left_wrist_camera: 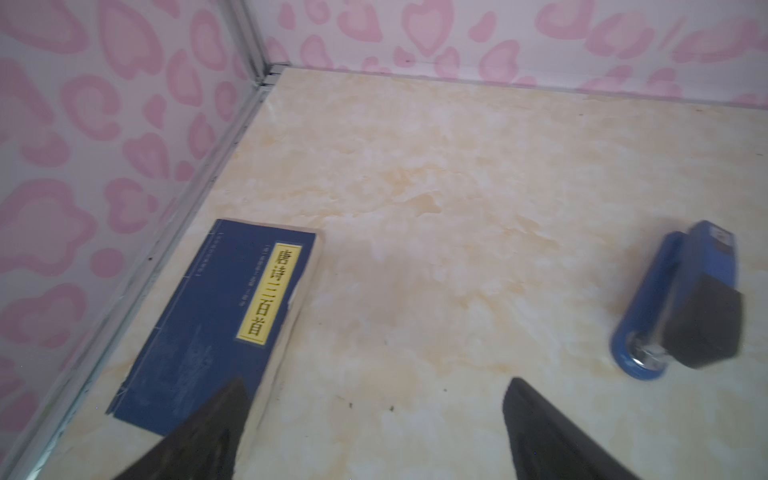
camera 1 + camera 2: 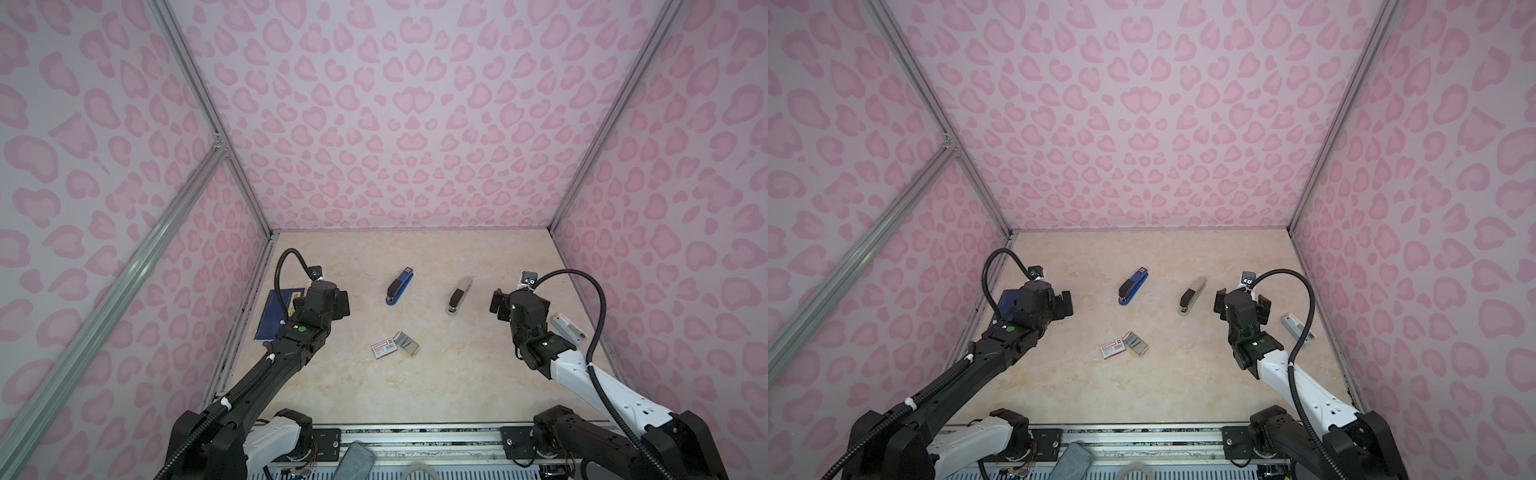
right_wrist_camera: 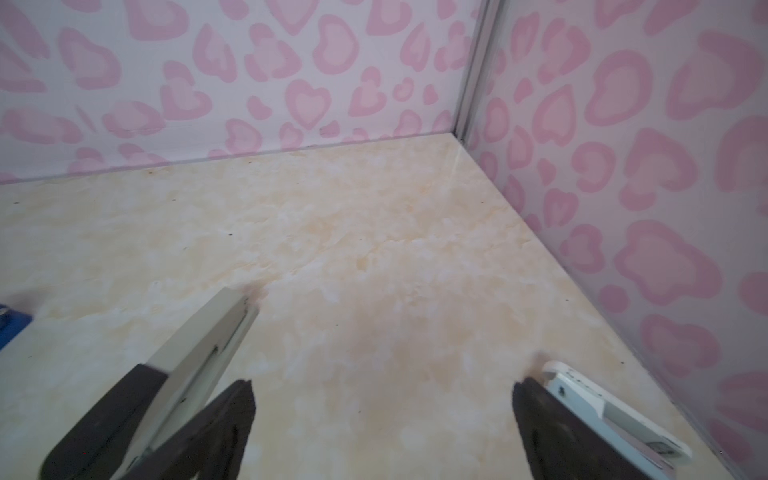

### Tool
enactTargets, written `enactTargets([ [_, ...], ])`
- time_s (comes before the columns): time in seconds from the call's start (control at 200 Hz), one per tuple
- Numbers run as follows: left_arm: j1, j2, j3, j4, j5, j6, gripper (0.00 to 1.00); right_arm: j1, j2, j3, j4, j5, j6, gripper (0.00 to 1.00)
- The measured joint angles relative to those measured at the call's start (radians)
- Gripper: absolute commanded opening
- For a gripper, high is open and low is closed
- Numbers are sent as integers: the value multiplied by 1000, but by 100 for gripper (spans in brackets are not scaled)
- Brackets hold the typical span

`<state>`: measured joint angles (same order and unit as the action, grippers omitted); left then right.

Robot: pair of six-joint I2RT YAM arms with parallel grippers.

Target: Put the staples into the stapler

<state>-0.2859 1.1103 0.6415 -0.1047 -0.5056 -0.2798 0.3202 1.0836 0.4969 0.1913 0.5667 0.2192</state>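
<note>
The left gripper (image 1: 374, 399) was seen with its two dark fingers (image 1: 216, 428) spread wide, and tabletop (image 1: 436, 187) was shown between them. With the gripper's reach taken as twelve o'clock, a dark blue book (image 1: 199, 324) with a yellow title label was seen lying flat at about ten o'clock, beside the wall's metal rail (image 1: 166, 237). Its near corner was overlapped by one fingertip. A blue and black stapler (image 1: 685, 299) was seen at about two o'clock, well apart from the book.

Pink blotch-patterned walls (image 2: 415, 124), cream marbled table (image 2: 457, 374), blue-and-black stapler (image 2: 398, 286), grey-and-black stapler (image 2: 458, 297), navy booklet (image 1: 199, 324) with yellow label (image 1: 266, 291), grey staples (image 2: 405, 342)
</note>
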Motion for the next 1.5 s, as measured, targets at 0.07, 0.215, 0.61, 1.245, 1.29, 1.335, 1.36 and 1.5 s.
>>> enactTargets([
  [0.07, 48, 19, -29, 34, -36, 20, 97, -31, 40, -13, 48, 55, -18, 99],
  [0.215, 135, 116, -92, 177, -74, 21, 99, -60, 126, -87, 200, 129, -62, 99],
  [0.61, 158, 347, -230, 795, -18, 220, 94, -117, 472, -330, 1025, 6, -266, 99],
  [1.245, 261, 366, -335, 1078, 251, 220, 97, -267, 485, -185, 887, -280, -185, 100],
  [1.29, 261, 366, -334, 1078, 251, 220, 97, -263, 485, -185, 882, -279, -186, 100],
  [1.335, 261, 367, -331, 1078, 251, 220, 97, -256, 485, -185, 880, -278, -186, 100],
  [1.36, 261, 368, -328, 1078, 251, 220, 97, -251, 485, -185, 880, -275, -186, 100],
  [1.5, 268, 372, -315, 1077, 263, 219, 97, -222, 489, -197, 892, -249, -202, 99],
])
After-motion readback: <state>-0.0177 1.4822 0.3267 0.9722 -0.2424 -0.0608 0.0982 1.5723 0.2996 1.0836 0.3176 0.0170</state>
